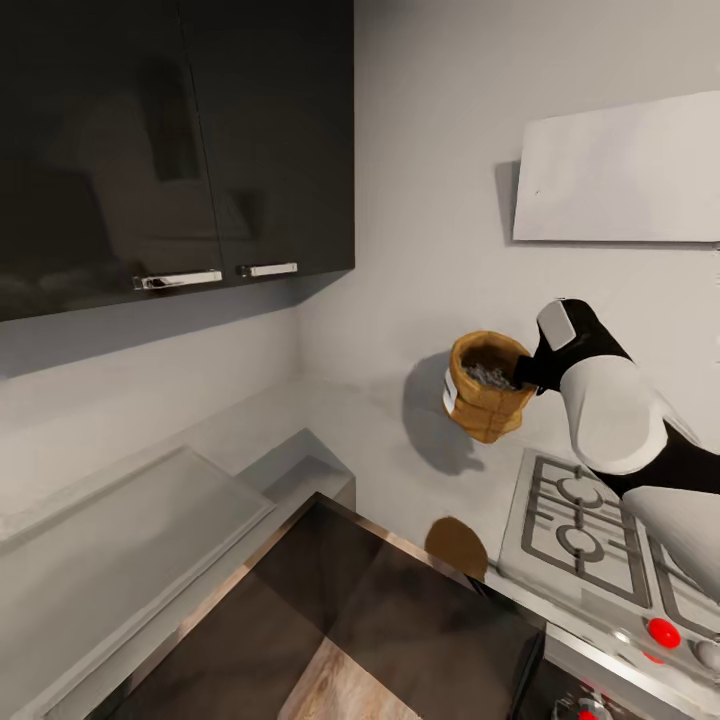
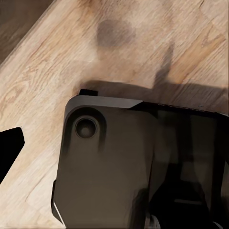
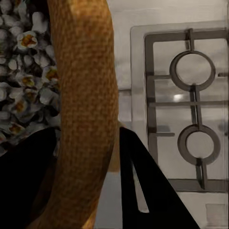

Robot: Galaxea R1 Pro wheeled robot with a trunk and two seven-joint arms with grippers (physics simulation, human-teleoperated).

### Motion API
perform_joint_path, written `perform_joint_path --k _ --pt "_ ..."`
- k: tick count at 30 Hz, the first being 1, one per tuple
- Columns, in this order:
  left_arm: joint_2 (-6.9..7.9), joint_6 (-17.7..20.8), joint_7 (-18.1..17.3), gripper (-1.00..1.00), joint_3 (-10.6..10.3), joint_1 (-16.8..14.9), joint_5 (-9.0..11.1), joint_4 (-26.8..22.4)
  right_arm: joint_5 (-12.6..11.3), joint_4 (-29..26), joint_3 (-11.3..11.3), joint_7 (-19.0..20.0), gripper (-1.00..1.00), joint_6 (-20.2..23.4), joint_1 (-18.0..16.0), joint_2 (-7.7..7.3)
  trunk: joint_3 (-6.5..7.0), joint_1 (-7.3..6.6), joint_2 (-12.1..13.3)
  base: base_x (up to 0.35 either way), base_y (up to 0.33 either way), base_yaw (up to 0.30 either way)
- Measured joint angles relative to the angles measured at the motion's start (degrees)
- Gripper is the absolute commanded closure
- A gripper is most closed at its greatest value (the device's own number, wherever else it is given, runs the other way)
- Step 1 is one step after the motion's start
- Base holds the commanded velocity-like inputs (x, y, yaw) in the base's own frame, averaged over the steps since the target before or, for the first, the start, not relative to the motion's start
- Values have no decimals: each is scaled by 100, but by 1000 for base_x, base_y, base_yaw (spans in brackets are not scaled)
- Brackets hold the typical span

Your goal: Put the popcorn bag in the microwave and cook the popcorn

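Tan popcorn bag point(image 1: 486, 388), popcorn point(image 3: 21, 71) inside, held aloft by its rim in the closed right hand point(image 1: 528, 372), above the grey tabletop point(image 1: 420, 470) beside the hob point(image 1: 590, 530). Left hand's state cannot be told.

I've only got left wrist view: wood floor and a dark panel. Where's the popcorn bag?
Observer: Head view shows the popcorn bag held up in the air by the right gripper, beside the gas hob.
Operator: Grip solid?
Observer: Right wrist view shows one finger inside the rolled rim and one outside it, pinching the bag wall.
Operator: Anything in it?
Observer: Whitish popcorn fills the bag.
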Motion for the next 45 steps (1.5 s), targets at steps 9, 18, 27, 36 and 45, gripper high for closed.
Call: perform_joint_path --k 9,18,27,36,45 --pt "6 -3 -1 -100 17 12 7 0 0 9 -219 -182 100 -1 29 1 0 0 0 -342 0 0" --pt "0 -10 0 -100 14 15 8 0 41 3 -402 -663 100 -5 86 -18 0 0 0 -344 0 0" --pt "4 -9 0 -100 21 15 15 -1 30 -22 -419 -1389 100 -7 140 -60 0 -4 -1 -165 0 0" --pt "5 -14 0 -100 25 27 20 0 -28 -44 -441 -1645 100 -9 133 -72 0 0 -1 -108 0 0" --pt "6 -27 0 -100 20 129 8 0 -335 6 -452 -1604 100 -7 140 -249 0 0 0 -346 0 -71"
